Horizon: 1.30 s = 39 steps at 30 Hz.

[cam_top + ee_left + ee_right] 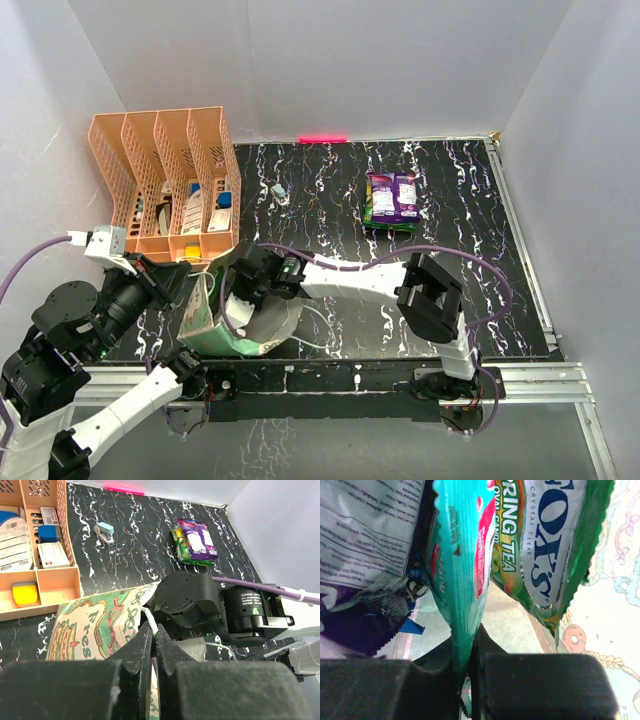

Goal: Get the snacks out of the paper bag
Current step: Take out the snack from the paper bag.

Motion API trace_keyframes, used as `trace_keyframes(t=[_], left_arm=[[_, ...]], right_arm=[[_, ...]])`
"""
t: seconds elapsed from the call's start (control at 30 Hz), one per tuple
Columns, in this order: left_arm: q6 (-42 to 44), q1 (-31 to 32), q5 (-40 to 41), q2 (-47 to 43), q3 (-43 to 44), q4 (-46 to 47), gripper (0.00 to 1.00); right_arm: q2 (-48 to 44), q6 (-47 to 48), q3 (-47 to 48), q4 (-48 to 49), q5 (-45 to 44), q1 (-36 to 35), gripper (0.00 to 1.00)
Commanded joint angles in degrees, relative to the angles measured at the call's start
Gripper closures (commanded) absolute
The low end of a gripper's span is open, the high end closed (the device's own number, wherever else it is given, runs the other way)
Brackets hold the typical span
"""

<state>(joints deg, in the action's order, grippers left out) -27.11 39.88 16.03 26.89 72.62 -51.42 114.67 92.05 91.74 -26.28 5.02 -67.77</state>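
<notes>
The cream and mint paper bag point(222, 325) lies tilted near the front left of the table, its mouth facing right. My left gripper point(153, 632) is shut on the bag's white string handle point(147, 615). My right gripper point(465, 655) is inside the bag, shut on the lower edge of a teal packet point(462, 570). Beside the teal one hang a green-and-white packet point(545, 555), a purple-and-white packet point(365, 545) and a corner of a blue one point(411, 626). Two packets, purple on green point(392, 198), lie out on the table at the back right.
An orange slotted file rack point(165, 180) with small items stands at the back left, close behind the bag. A small grey-blue stapler point(104, 531) lies on the black marbled table point(330, 190). White walls close in the table's sides and back.
</notes>
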Motion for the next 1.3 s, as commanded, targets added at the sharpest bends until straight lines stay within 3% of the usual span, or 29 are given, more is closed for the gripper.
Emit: trace_keyframes(t=[0.0, 0.17, 0.37, 0.57, 0.73, 0.8, 0.9, 1.07, 1.17, 1.27], left_arm=[[0.30, 0.20, 0.13, -0.17, 1.00, 1.06, 1.00], [0.32, 0.20, 0.21, -0.01, 0.21, 1.29, 1.00], [-0.28, 0.20, 1.45, 0.09, 0.06, 1.23, 1.00], [-1.18, 0.21, 3.85, -0.30, -0.30, 0.89, 1.00], [-0.56, 0.20, 4.25, -0.21, -0.47, 0.89, 1.00], [-0.36, 0.20, 4.20, 0.06, -0.38, 0.84, 1.00], [-0.46, 0.20, 4.10, -0.21, -0.65, 0.88, 1.00], [-0.49, 0.20, 4.31, -0.46, -1.19, 0.90, 1.00], [-0.44, 0.20, 4.25, -0.33, -0.90, 0.79, 1.00], [-0.63, 0.20, 4.12, -0.67, -0.94, 0.72, 1.00]], right_arm=[[-6.75, -1.92, 1.66, 1.41, 4.61, 0.07, 0.93], [-13.38, -7.03, 1.68, -4.15, 7.63, 0.07, 0.93], [-21.39, -20.64, 0.69, -6.28, 11.09, 0.09, 0.93], [-33.29, -36.60, -6.08, -3.78, 11.64, 0.08, 0.93], [-44.15, -54.31, -12.00, 3.67, 11.39, 0.09, 0.93], [-45.30, -66.19, -10.25, 4.15, 4.98, 0.05, 0.93], [-43.61, -84.19, -2.40, -1.66, -13.45, 0.09, 0.93], [-40.96, -94.25, 6.93, -9.82, -31.31, 0.59, 0.93], [-39.70, -95.30, 8.35, -12.14, -34.09, 6.45, 0.93], [-36.75, -96.81, 8.12, -15.52, -27.17, 19.04, 0.93]])
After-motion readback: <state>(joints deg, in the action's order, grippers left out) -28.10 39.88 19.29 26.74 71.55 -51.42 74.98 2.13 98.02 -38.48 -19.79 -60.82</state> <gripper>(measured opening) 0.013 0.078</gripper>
